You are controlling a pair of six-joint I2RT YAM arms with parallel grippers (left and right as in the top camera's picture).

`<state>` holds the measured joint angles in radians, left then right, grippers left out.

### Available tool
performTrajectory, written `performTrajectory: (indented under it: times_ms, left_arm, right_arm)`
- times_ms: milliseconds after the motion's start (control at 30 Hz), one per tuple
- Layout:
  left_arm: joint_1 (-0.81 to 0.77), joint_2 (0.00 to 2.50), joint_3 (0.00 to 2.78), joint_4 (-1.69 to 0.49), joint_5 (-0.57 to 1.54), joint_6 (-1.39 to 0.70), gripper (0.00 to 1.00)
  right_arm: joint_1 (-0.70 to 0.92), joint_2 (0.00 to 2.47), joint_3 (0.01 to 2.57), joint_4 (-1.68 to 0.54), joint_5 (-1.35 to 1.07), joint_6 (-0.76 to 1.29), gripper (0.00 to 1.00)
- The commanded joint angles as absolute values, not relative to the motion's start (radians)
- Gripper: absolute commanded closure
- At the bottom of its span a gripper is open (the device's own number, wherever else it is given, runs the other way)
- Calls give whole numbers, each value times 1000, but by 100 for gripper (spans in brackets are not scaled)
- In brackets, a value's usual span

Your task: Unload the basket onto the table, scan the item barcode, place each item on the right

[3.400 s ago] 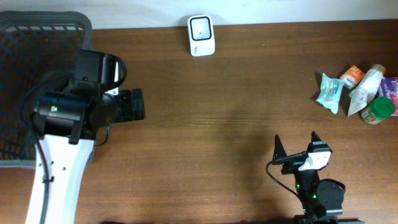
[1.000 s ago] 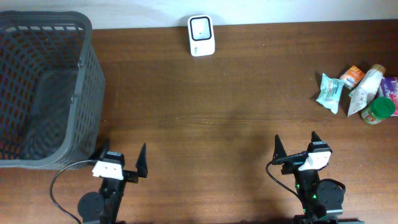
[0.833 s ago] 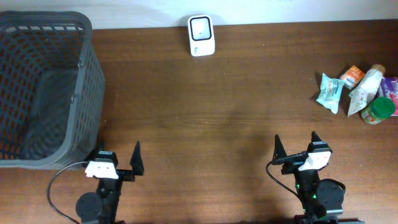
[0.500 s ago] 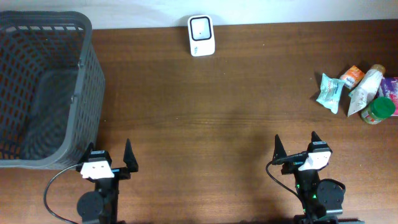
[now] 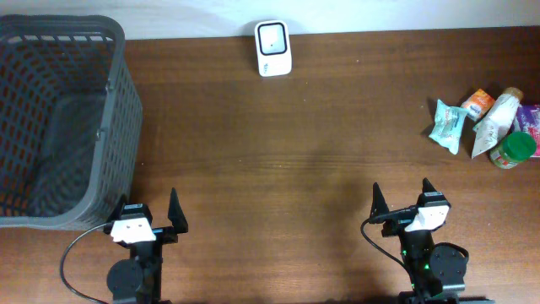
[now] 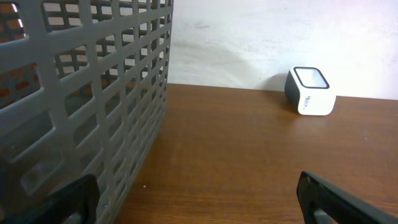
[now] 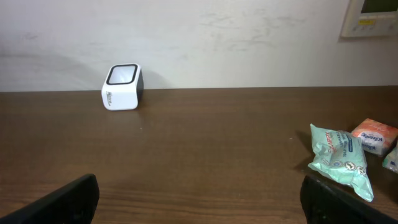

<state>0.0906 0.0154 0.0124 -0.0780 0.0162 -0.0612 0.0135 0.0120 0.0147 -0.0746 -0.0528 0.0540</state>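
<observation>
Grey basket sits far left of the scanner. Left fingers are spread wide and empty, nearer the camera and left of the scanner, just beside the basket. Scanner is at the far edge of the surface. Right fingers are wide apart and empty, nearer and to its right. Item pile, with teal packet and green-lid jar, is well right of the scanner, untouched.

We cannot read a single word for certain. We see a line of small dark lettering on the side of the white scanner, too small to make out. The teal packet carries blue print and the orange packet white lettering, both blurred. The wall panel shows tiny dark marks along its lower edge that we cannot decipher. From overhead, the green-lidded jar gives us no legible label either.
</observation>
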Motion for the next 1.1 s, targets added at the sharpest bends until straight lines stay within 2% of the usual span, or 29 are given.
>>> performTrajectory:
  times_ms: [0,1067]
  left_arm:
    - [76,5,8,-84,26,-52,1]
    - [24,5,8,-84,-9,-36,1]
  right_arm:
    - [6,4,6,-75,-51,64,2]
    - [6,4,6,-75,-51,64,1]
